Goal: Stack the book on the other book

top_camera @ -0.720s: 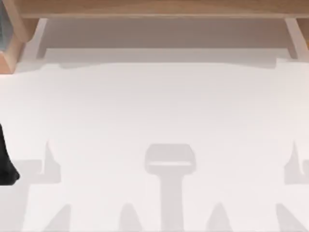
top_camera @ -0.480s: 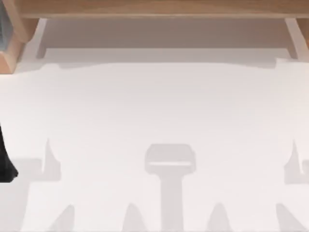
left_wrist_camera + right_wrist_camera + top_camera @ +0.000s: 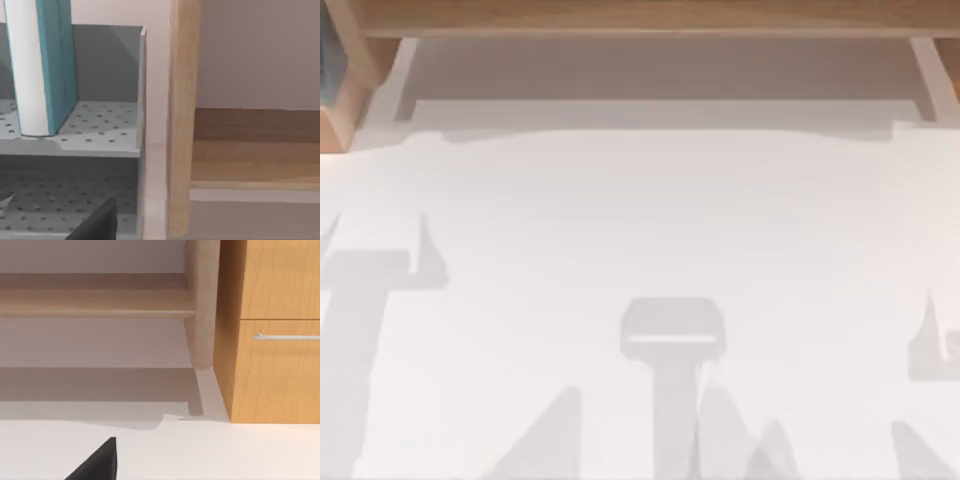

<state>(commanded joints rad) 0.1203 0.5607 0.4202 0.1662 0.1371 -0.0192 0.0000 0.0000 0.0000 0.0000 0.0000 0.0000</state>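
A teal book (image 3: 52, 65) with a white page edge stands upright on the upper level of a grey perforated rack (image 3: 100, 130) in the left wrist view. A dark part of my left gripper (image 3: 97, 222) shows below and in front of that rack, apart from the book. The other book is out of view. In the right wrist view a dark part of my right gripper (image 3: 97, 460) hangs over the white table (image 3: 210, 450), holding nothing that I can see.
A wooden post (image 3: 182, 115) stands right beside the rack, with a low wooden shelf (image 3: 255, 160) past it. A wooden cabinet (image 3: 275, 365) with a metal drawer handle (image 3: 287, 336) stands at the table's back right. The white table (image 3: 640, 220) carries only arm shadows.
The dark piece of my left arm at the top view's left edge has gone from sight. Its shadow has shifted farther back on the table. The right arm's shadow has stayed put.
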